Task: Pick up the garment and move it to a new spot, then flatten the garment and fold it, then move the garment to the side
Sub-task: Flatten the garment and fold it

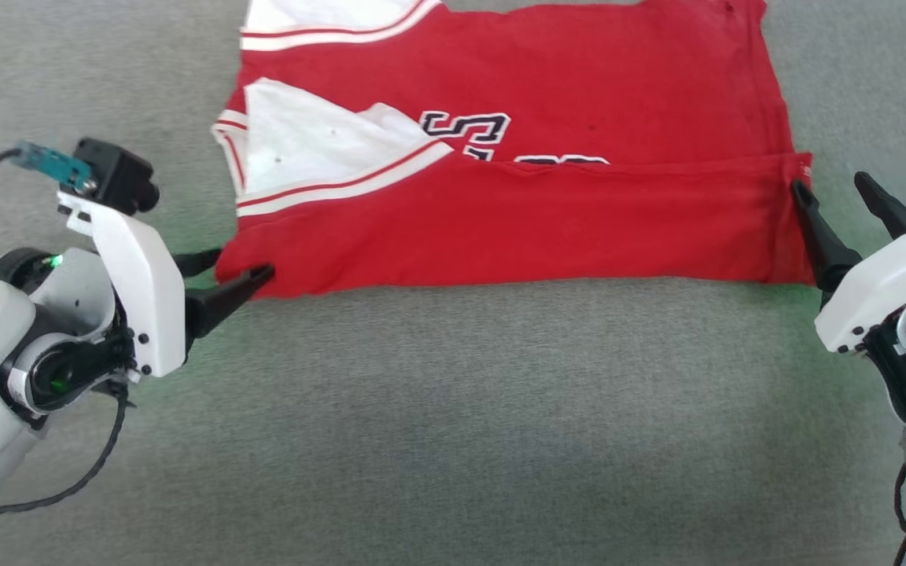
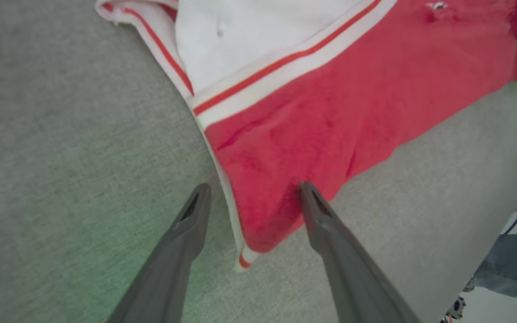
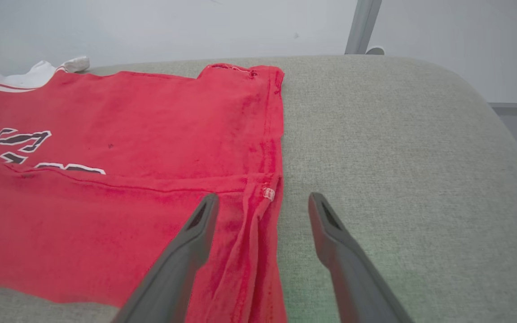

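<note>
In the head view, the garment (image 1: 500, 212), a bright red soft cotton-like shirt with white sleeve ends trimmed in thin red-and-white stripes, lies spread on the grey woven padded surface (image 1: 453, 409), reaching the top of the frame. Its near part seems to be doubled over the middle: a straight flap edge runs across the chest and cuts through the dark, white-outlined lettering. One white sleeve lies tucked inward on top of the red. The left gripper (image 1: 242, 265) sits at the near left corner with its dark fingers spread, and the right gripper (image 1: 828, 182) at the right end of the flap, also spread; neither pinches cloth. I judge that the pickup, flattening and a first lengthwise fold are done, while any further fold and the move to the side remain.

In the left wrist view, the two tapered matt fingers stand apart astride the rounded red corner. One tip rests on or just above the cloth, the other over the bare grey weave. The fabric looks slightly napped, with shallow creases and a ribbed white hem.

In the right wrist view, the parted fingers straddle the stitched side seam, where a small white tag shows. The upholstery curves down at its far edge, with a pale wall behind.
</note>
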